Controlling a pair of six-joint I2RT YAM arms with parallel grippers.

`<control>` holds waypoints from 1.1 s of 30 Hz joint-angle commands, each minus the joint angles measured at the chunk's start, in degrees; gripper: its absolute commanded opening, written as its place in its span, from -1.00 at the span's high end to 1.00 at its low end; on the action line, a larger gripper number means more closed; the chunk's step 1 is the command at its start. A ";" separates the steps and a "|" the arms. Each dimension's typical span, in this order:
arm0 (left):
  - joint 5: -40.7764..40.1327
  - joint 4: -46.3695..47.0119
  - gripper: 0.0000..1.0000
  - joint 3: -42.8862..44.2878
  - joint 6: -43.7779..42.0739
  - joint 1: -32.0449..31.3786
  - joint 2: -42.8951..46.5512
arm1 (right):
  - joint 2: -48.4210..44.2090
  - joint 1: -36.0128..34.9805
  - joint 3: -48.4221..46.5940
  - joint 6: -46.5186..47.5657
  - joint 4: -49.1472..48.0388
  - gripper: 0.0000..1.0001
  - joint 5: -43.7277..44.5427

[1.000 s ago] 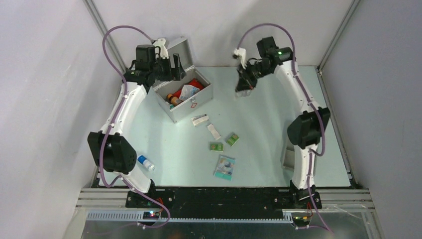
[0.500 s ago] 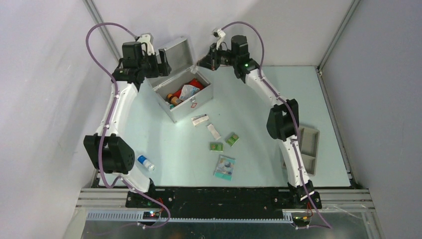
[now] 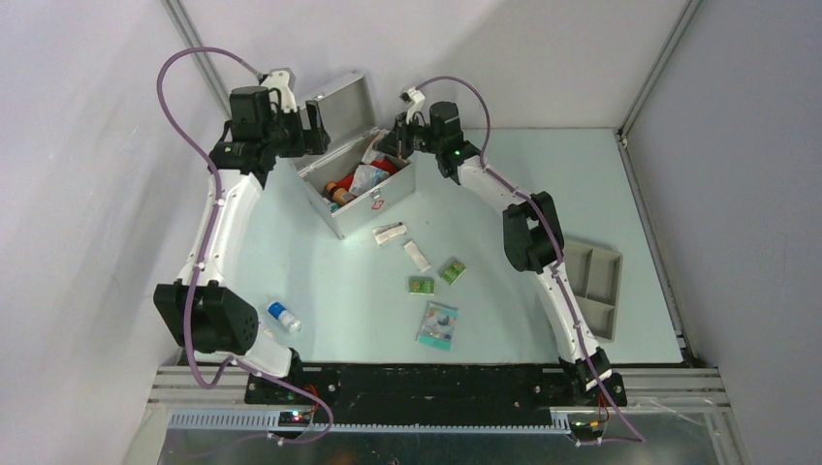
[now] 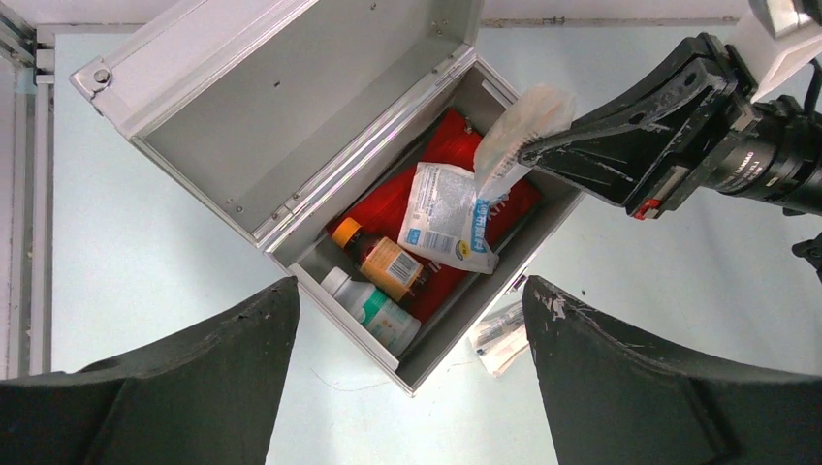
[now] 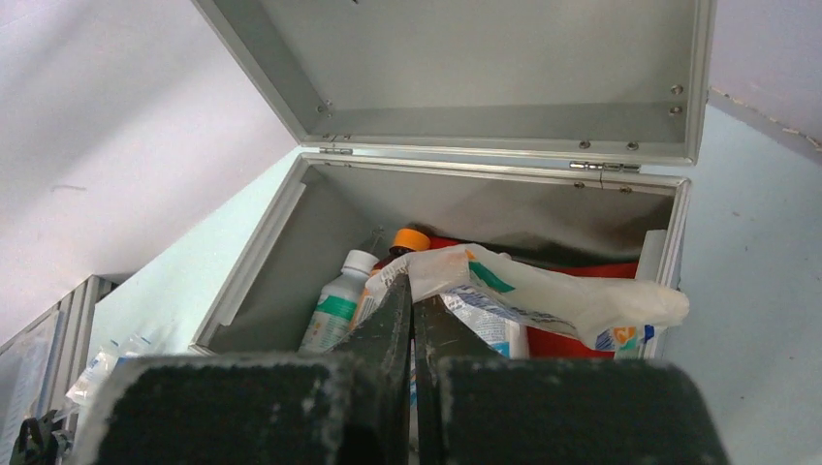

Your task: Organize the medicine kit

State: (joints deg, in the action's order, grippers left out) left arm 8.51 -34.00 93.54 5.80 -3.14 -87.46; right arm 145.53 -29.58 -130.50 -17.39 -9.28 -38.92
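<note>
The medicine kit [image 3: 373,206] is a silver case standing open at the back left, lid [image 3: 346,101] raised. Inside it lie a red pouch [image 4: 456,145], an orange-capped bottle [image 4: 388,266], a white bottle with a green label [image 4: 380,316] and a white sachet [image 4: 444,218]. My right gripper [image 3: 388,145] is over the case's right end, shut on a clear plastic packet [image 5: 553,289] that hangs over the contents; the packet also shows in the left wrist view [image 4: 519,121]. My left gripper [image 3: 316,127] is open and empty, high beside the lid.
Loose sachets [image 3: 390,232] [image 3: 417,256], two small green packets [image 3: 453,271] [image 3: 421,285] and a teal packet [image 3: 437,325] lie in front of the case. A small blue-capped bottle [image 3: 283,317] lies near the left arm's base. A grey divided tray [image 3: 591,286] sits at the right.
My right arm has swung left from the back middle of the table to over the open case. My left gripper has drawn back a little to the left of the lid.
</note>
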 commanded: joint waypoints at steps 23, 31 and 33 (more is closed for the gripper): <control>1.60 0.18 -0.80 2.92 -0.42 -2.26 -2.30 | -5.54 2.82 7.09 -2.43 6.50 0.66 -4.96; 2.16 0.28 -0.80 4.92 0.10 -2.63 -4.26 | -8.26 2.54 8.09 -4.07 10.73 0.08 -1.57; 2.35 0.33 -0.80 5.18 0.35 -2.66 -4.57 | -8.96 2.44 8.25 -4.36 11.29 0.03 -1.60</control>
State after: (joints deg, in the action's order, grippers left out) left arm 9.52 -34.48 95.88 5.32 -5.26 -91.64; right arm 141.43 -26.81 -122.58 -20.84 -0.62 -41.80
